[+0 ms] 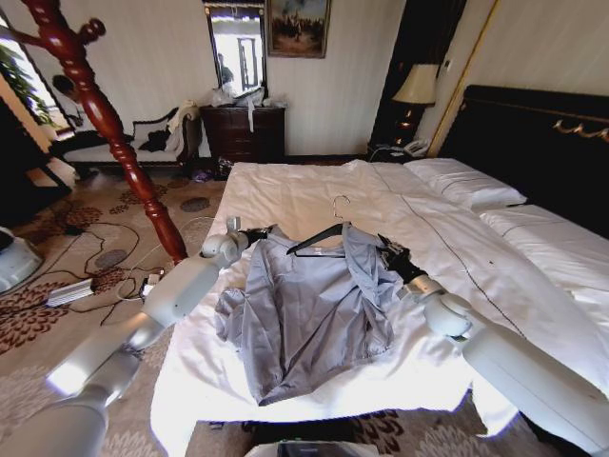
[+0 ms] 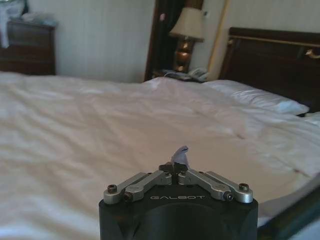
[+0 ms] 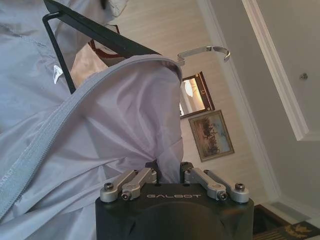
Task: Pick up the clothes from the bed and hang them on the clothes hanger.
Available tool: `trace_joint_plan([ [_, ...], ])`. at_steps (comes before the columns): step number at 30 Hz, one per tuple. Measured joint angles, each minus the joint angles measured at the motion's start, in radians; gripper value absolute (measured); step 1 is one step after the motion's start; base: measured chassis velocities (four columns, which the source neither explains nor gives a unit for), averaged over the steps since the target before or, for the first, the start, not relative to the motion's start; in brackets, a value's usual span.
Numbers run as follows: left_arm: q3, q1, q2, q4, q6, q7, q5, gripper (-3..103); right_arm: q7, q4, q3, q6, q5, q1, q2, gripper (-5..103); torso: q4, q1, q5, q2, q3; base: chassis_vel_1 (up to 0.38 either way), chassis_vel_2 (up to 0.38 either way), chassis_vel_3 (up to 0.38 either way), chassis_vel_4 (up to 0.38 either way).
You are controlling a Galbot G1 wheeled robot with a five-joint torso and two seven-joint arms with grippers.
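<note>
Your jacket [image 1: 309, 309] hangs spread above the foot end of the bed [image 1: 314, 195], held up at both shoulders; the black hanger [image 1: 319, 238] sits inside its collar, its wire hook [image 1: 340, 206] pointing towards the far wall. Your left pincer [image 1: 262, 231] is closed tight on a scrap of grey-blue cloth at the shoulder nearer the wooden coat stand [image 1: 105, 119]; your right pincer [image 1: 388, 249] is clamped on the fabric of the shoulder nearer the headboard, its fingertips [image 3: 186, 167] narrowly parted round a fold.

Soft daylight from the robot's left, bent head-view edges, hazy dim left wrist view
</note>
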Motion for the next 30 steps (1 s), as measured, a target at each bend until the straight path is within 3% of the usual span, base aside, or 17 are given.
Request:
trace_joint_plan([
  [8, 0.042, -0.017, 0.073, -0.176, 0.007, -0.037, -0.043, 0, -0.001, 0.019, -0.006, -0.020, 0.041, 0.003, 0.002, 18, 0.0001, 0.000, -0.0001, 0.000, 0.000, 0.000, 0.000, 0.000, 0.000],
  [13, 0.083, -0.075, 0.094, -0.207, 0.009, -0.048, -0.071, 0, -0.002, 0.032, -0.015, -0.028, 0.063, 0.019, 0.016, 18, 0.0001, 0.000, 0.0001, 0.000, 0.000, 0.000, 0.000, 0.000, 0.000],
  [23, 0.182, -0.226, 0.059, -0.244, 0.020, -0.057, -0.103, 0, -0.015, 0.048, -0.020, -0.049, 0.124, 0.056, 0.006, 18, -0.0002, 0.000, 0.0003, 0.000, 0.000, 0.000, 0.000, 0.000, 0.000],
  [30, 0.235, -0.321, 0.016, -0.197, 0.007, -0.041, -0.085, 0, -0.034, 0.083, -0.038, -0.080, 0.206, 0.138, -0.017, 18, 0.0000, 0.000, 0.0001, 0.000, 0.000, 0.000, 0.000, 0.000, 0.000],
])
